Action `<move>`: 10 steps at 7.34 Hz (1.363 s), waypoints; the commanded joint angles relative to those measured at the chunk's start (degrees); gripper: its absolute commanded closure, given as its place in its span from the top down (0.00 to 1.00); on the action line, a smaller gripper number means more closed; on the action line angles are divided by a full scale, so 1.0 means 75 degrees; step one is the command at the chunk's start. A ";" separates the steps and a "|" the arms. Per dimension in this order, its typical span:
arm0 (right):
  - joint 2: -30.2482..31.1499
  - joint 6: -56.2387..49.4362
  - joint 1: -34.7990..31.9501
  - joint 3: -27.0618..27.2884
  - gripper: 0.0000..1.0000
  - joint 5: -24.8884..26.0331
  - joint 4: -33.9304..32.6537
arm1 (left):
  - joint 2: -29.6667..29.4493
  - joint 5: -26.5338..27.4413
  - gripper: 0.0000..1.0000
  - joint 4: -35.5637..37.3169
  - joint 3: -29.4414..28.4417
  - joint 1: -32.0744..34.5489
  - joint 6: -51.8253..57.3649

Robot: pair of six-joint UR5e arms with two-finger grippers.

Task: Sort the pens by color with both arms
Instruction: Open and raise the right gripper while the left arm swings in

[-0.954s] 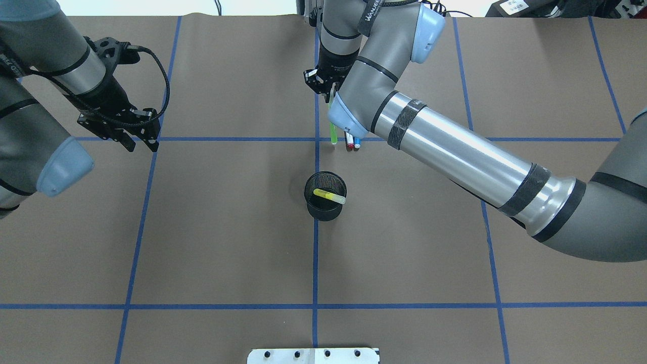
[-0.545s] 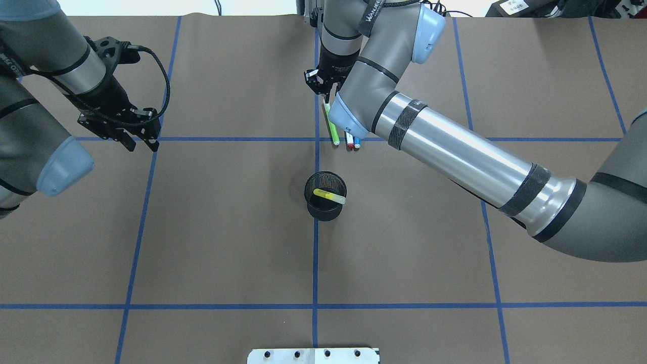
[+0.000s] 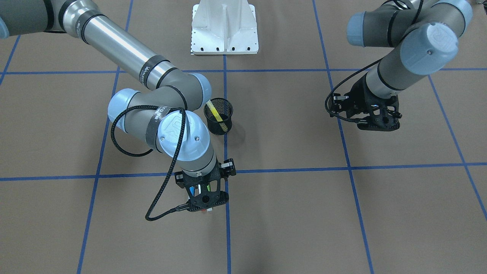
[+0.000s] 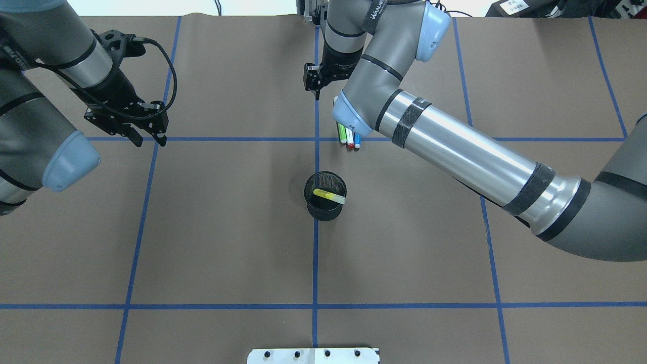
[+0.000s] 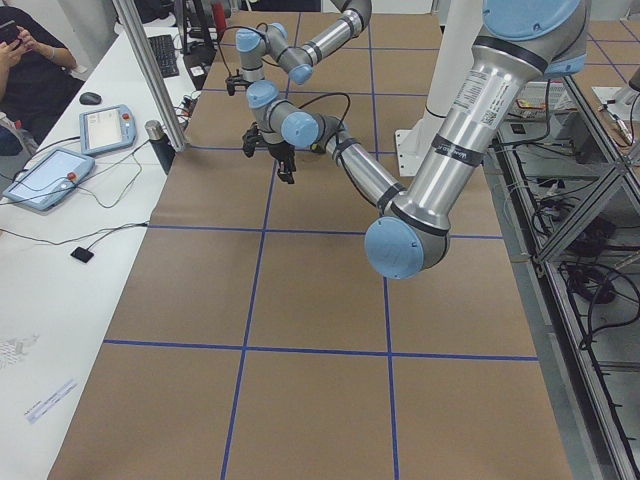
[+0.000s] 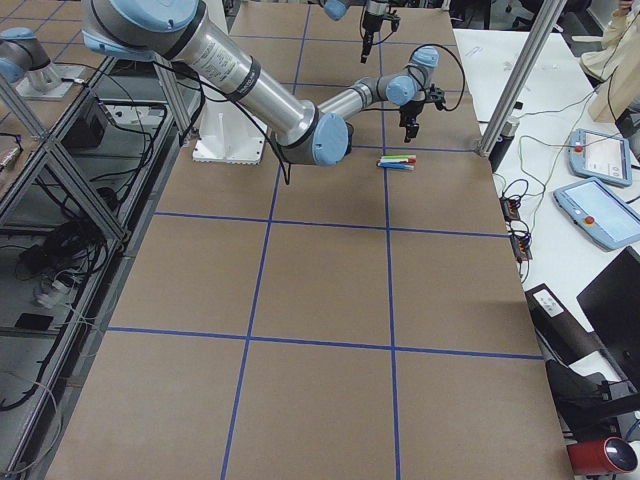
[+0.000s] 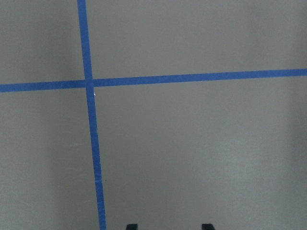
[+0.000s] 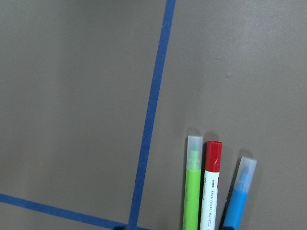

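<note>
Lying side by side, three pens (image 8: 211,187)

Blue tape lines (image 7: 88,84) cross on table (image 7: 201,143); left pincer (image 7: 169,227) tips apart.

The overhead camera looks down from behind the robot's base (image 4: 313,355); the front one faces it across the table (image 3: 304,228); both share the black cup (image 4: 325,194). Side cameras look along the table from either end. Wrist cameras sit close above it, the right over three pens (image 8: 211,191)
</note>
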State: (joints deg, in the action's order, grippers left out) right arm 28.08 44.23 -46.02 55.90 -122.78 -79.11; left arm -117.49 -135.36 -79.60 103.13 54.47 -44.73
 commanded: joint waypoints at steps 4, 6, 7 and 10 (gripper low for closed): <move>0.1935 -0.0847 -0.0731 0.2162 0.98 -0.0504 -0.0232 | -0.1243 0.0001 0.57 0.0653 -0.0121 -0.0603 -0.2292; 0.2696 -0.1045 -0.0953 0.2902 0.98 -0.0493 -0.0550 | -0.1897 0.0001 0.57 0.0653 -0.0621 -0.0897 -0.3090; 0.2968 -0.1081 -0.1128 0.3161 0.98 -0.0551 -0.0736 | -0.2365 0.0001 0.57 0.0653 -0.1089 -0.0934 -0.3442; 0.3367 -0.1151 -0.1387 0.4634 0.98 -0.0505 -0.2584 | -0.3444 -0.0023 0.57 0.0653 -0.2086 -0.1226 -0.4357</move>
State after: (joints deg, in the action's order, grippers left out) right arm 51.60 35.90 -55.72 85.21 -126.74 -92.79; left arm -139.67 -135.46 -74.71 90.95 46.27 -74.49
